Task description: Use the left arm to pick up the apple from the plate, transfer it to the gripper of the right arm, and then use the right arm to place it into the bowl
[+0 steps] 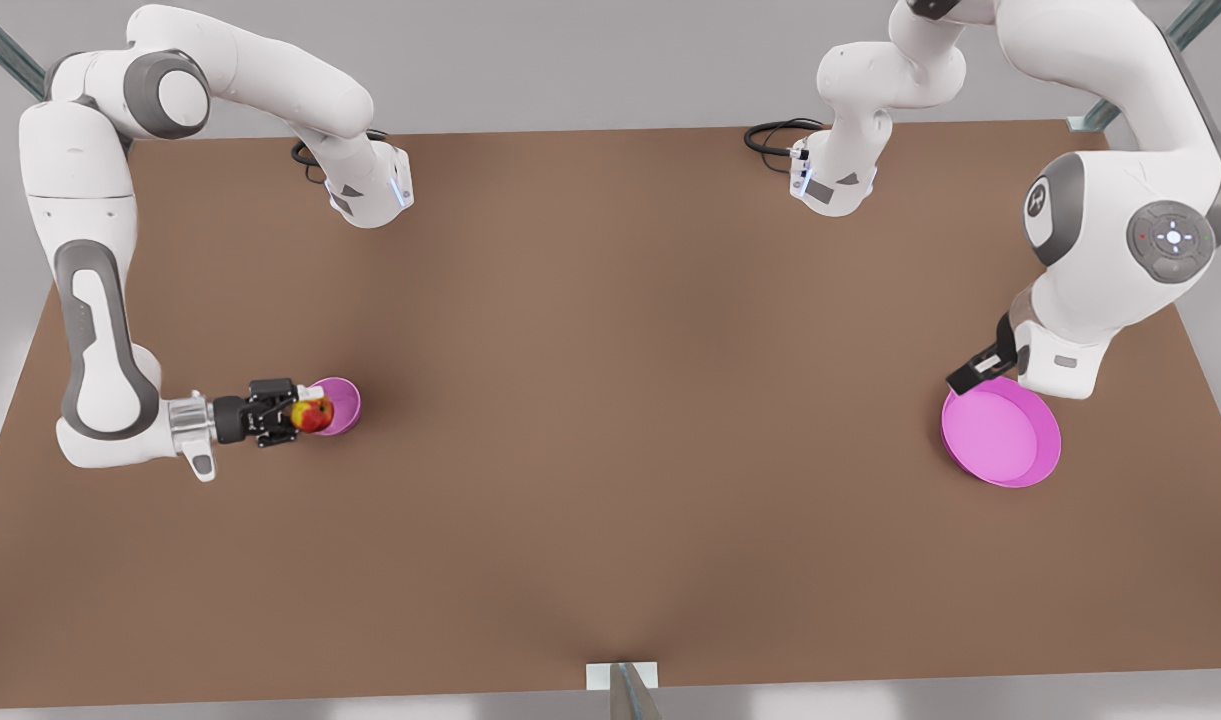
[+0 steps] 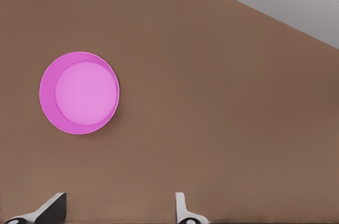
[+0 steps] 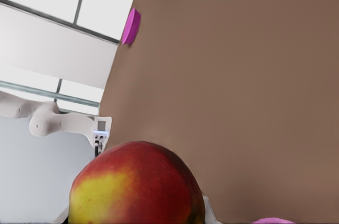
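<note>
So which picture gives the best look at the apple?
The right wrist view: the apple looms close, red with a yellow patch, between the right gripper's fingers. The front view shows it small, held beside the bowl. The left wrist view faces the plate instead.

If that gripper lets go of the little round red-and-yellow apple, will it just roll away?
Probably not far. The small round red-and-yellow apple is held in the right gripper right at the small deep pink bowl, whose walls would likely catch it. On the bare brown table its round shape would likely roll. Its smooth skin may be slippery. The left gripper waits, open, near the wide shallow magenta plate.
</note>
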Tool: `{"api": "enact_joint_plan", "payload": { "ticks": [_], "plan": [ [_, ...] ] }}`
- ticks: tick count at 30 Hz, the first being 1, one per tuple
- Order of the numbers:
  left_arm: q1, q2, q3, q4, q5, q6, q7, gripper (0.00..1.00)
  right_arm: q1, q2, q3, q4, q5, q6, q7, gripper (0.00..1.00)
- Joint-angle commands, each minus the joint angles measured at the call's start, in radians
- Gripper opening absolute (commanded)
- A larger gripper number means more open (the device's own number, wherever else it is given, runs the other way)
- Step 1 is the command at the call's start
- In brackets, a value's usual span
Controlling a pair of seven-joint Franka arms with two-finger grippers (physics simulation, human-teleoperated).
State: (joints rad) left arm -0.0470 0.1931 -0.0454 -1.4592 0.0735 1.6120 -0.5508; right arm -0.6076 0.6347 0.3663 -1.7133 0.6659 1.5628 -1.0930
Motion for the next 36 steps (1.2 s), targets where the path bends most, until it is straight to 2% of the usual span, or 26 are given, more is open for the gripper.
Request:
{"api": "enact_joint_plan", "payload": {
  "ticks": [1, 15, 17, 19, 25, 28, 29, 31, 32, 33, 34, 35, 36],
  "plan": [
    [-0.004, -0.001, -0.001, 0.000, 0.003, -0.044, 0.473, 1.00, 0.000, -0.001, 0.002, 0.000, -0.078, 0.003, -0.076, 0.79],
    [-0.004, 0.000, -0.001, 0.000, 0.003, -0.054, 0.471, 1.00, 0.003, 0.013, 0.003, -0.039, -0.207, 0.017, -0.110, 0.80],
    [-0.002, 0.000, -0.001, 0.000, 0.003, -0.054, 0.471, 1.00, 0.003, 0.013, 0.003, -0.039, -0.209, 0.017, -0.110, 0.85],
    [-0.002, 0.000, -0.001, 0.000, 0.003, -0.054, 0.471, 1.00, 0.000, 0.011, 0.003, -0.037, -0.223, 0.016, -0.110, 1.00],
    [-0.004, -0.001, -0.001, 0.002, 0.003, -0.054, 0.468, 1.00, -0.003, 0.013, 0.000, -0.019, -0.243, 0.011, -0.110, 1.00],
    [-0.004, -0.003, -0.004, 0.002, 0.003, -0.054, 0.462, 1.00, 0.008, 0.003, 0.008, 0.104, -0.247, -0.012, -0.075, 1.00],
    [-0.004, -0.003, -0.004, 0.003, 0.003, -0.054, 0.462, 1.00, 0.025, 0.002, 0.034, 0.217, -0.290, -0.065, 0.053, 1.00],
    [0.004, 0.002, -0.004, 0.031, 0.006, -0.049, 0.471, 1.00, 0.023, -0.012, 0.208, 0.418, -0.434, -0.108, 0.368, 1.00],
    [0.004, 0.009, -0.004, 0.033, 0.009, -0.041, 0.473, 1.00, 0.025, -0.052, 0.269, 0.463, -0.498, -0.115, 0.522, 1.00],
    [0.001, 0.049, -0.004, 0.077, 0.009, -0.040, 0.471, 1.00, 0.035, -0.121, 0.356, 0.504, -0.650, -0.113, 0.687, 1.00],
    [0.001, 0.062, -0.004, 0.088, 0.009, -0.040, 0.471, 1.00, 0.205, -0.257, 0.254, 0.500, -0.748, -0.075, 0.847, 1.00],
    [0.001, 0.063, -0.004, 0.088, 0.009, -0.040, 0.473, 1.00, 0.375, -0.328, 0.052, 0.497, -0.758, -0.064, 0.915, 1.00],
    [0.001, 0.063, -0.004, 0.088, 0.009, -0.040, 0.471, 1.00, 0.525, -0.440, -0.134, 0.373, -0.749, -0.021, 1.028, 1.00]
  ]
}}
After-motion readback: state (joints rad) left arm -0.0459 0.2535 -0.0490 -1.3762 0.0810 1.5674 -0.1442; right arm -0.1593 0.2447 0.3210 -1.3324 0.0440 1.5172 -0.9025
